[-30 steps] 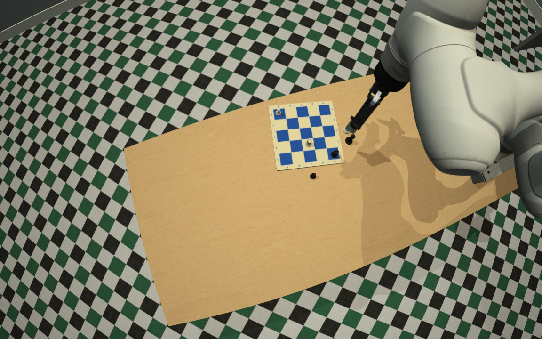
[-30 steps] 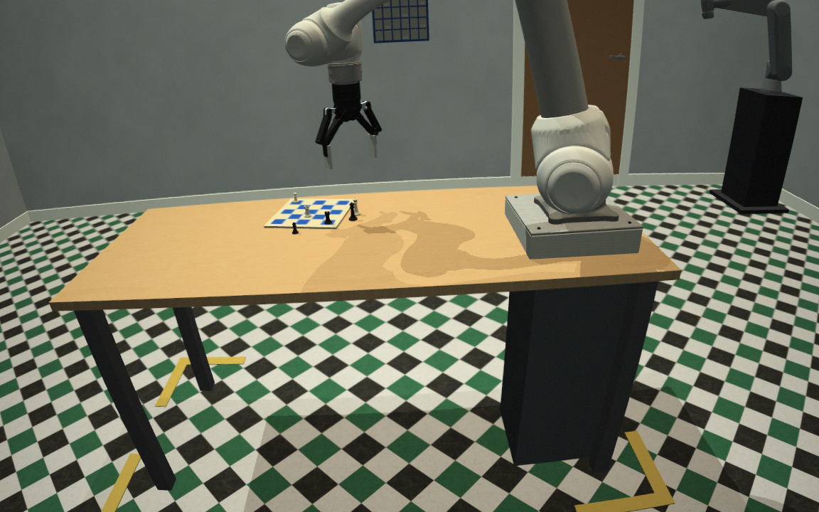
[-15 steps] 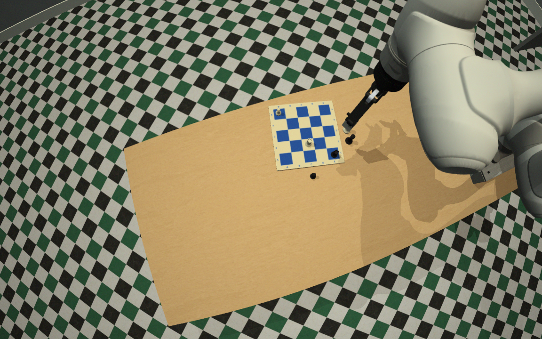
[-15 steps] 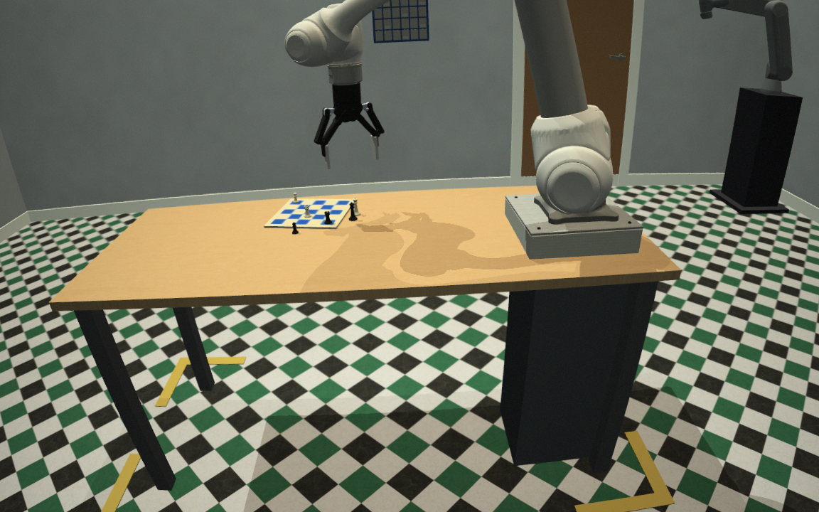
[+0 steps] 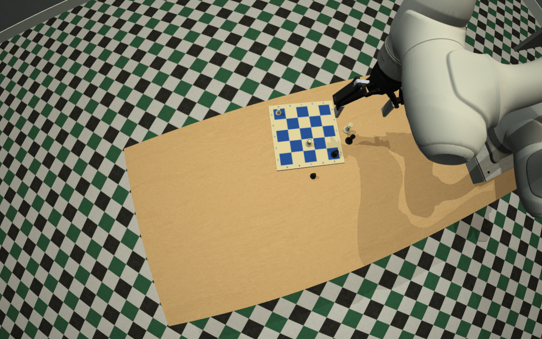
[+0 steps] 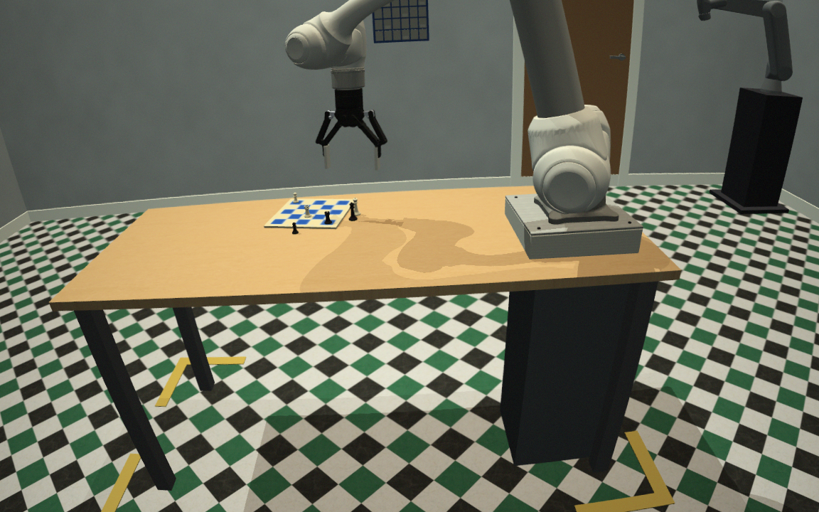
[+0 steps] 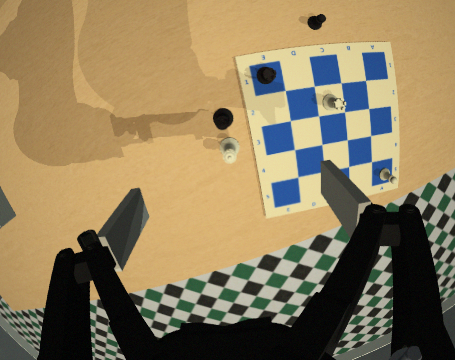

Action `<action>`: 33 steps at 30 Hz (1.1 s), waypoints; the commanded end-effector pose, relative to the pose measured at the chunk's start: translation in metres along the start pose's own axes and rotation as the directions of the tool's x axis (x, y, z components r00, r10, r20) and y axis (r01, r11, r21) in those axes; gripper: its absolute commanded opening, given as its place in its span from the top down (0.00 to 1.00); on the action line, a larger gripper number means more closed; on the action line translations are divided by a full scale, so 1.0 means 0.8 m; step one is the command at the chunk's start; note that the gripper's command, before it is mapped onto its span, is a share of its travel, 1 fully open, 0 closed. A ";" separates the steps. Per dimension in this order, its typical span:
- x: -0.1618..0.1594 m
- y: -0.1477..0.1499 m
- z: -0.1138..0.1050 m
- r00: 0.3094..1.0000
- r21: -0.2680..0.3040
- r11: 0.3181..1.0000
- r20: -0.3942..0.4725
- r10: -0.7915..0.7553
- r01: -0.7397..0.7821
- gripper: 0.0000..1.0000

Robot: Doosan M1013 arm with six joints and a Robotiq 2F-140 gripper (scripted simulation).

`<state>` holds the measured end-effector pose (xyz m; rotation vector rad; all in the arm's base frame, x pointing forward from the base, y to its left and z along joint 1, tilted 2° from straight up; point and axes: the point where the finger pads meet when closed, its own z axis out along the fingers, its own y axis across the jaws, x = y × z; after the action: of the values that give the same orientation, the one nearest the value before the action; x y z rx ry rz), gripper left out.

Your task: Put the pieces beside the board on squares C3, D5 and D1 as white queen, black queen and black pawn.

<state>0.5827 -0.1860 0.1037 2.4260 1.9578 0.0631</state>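
Observation:
The blue and cream board (image 5: 306,134) lies on the wooden table. The white queen (image 5: 348,127) and the black queen (image 5: 349,139) stand upright on the table just off the board's right edge; they also show in the wrist view, white (image 7: 230,148) and black (image 7: 223,118). The black pawn (image 5: 313,175) stands on the table below the board's near edge, and shows in the wrist view (image 7: 315,22). My gripper (image 6: 350,158) is open and empty, high above the table near the board's far right corner, as the wrist view (image 7: 235,214) shows.
Three other pieces stand on the board: a white one in the far left corner (image 5: 278,111), a white one near the middle (image 5: 308,143), a black one in the near right corner (image 5: 334,153). The arm's base (image 6: 573,232) sits on the table's right end.

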 end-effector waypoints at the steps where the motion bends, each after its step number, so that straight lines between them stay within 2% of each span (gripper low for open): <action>1: 0.000 0.000 0.004 0.961 -0.004 0.962 0.021 0.275 -0.275 0.00; 5: 0.000 0.000 0.005 0.889 -0.009 0.889 0.024 0.457 -0.457 0.00; 6: 0.000 0.000 0.005 0.866 -0.010 0.866 0.027 0.500 -0.500 0.75; 10: 0.000 0.000 0.005 0.767 -0.019 0.768 0.047 0.640 -0.640 0.75; 33: 0.000 0.000 0.005 0.767 -0.019 0.768 0.047 0.640 -0.640 0.75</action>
<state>0.5826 -0.1859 0.0999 2.9310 1.0077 0.0118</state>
